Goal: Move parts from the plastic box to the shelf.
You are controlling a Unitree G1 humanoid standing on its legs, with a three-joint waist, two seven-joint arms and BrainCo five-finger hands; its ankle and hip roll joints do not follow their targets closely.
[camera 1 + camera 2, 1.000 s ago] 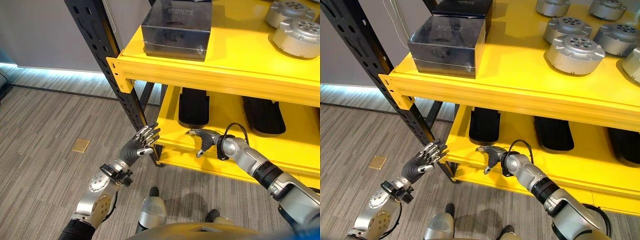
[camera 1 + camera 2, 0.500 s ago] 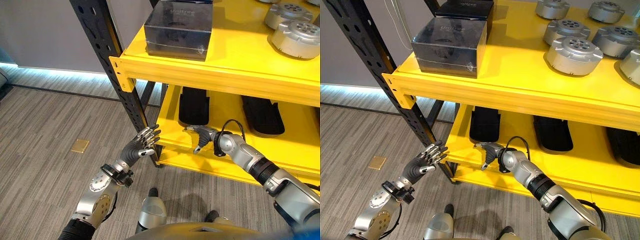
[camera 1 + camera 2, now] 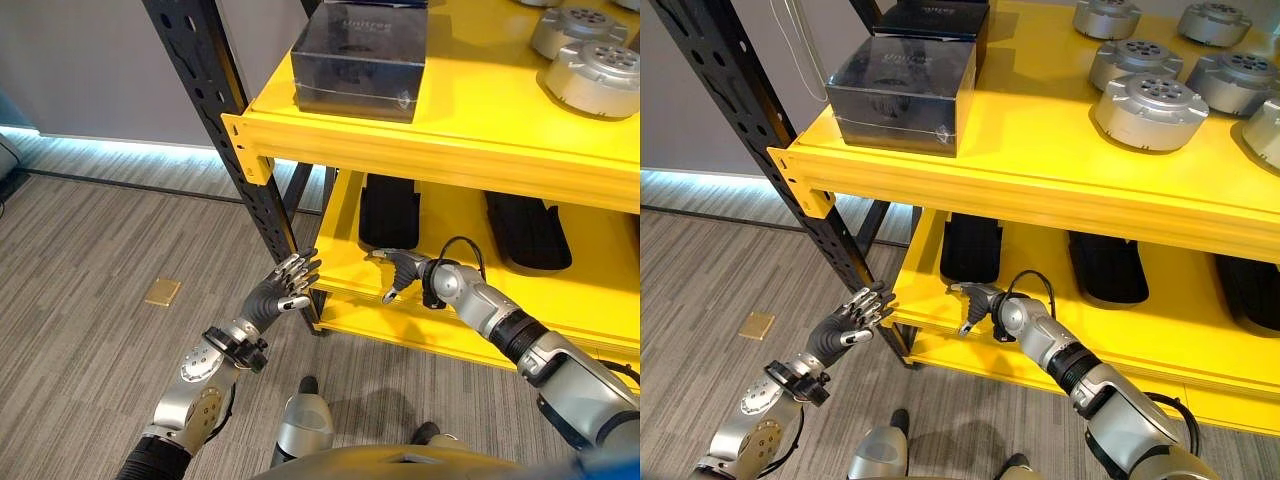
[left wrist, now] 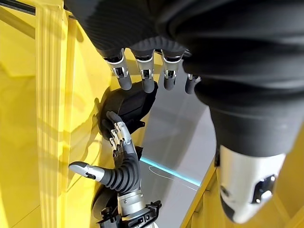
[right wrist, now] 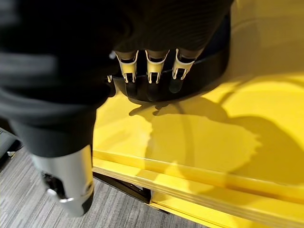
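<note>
We see pale letters on top of the black box [image 3: 358, 58], but we cannot read them.

Bare yellow lower shelf board [image 3: 1040, 262] beside the right hand [image 3: 400, 270] fingers, flat black oblong pad [image 3: 970, 250] just beyond the fingertips, second black pad [image 3: 1115, 268] further along, yellow upper shelf beam [image 3: 1040, 205] close overhead, black perforated upright post [image 3: 250, 180] just past the left hand [image 3: 280, 295] fingers

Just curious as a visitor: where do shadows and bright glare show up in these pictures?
Right wrist view: the right hand throws a dark shadow across the yellow shelf board. Left eye view: a bright light strip glows along the wall's foot. Right eye view: the glossy black box catches reflections.
</note>
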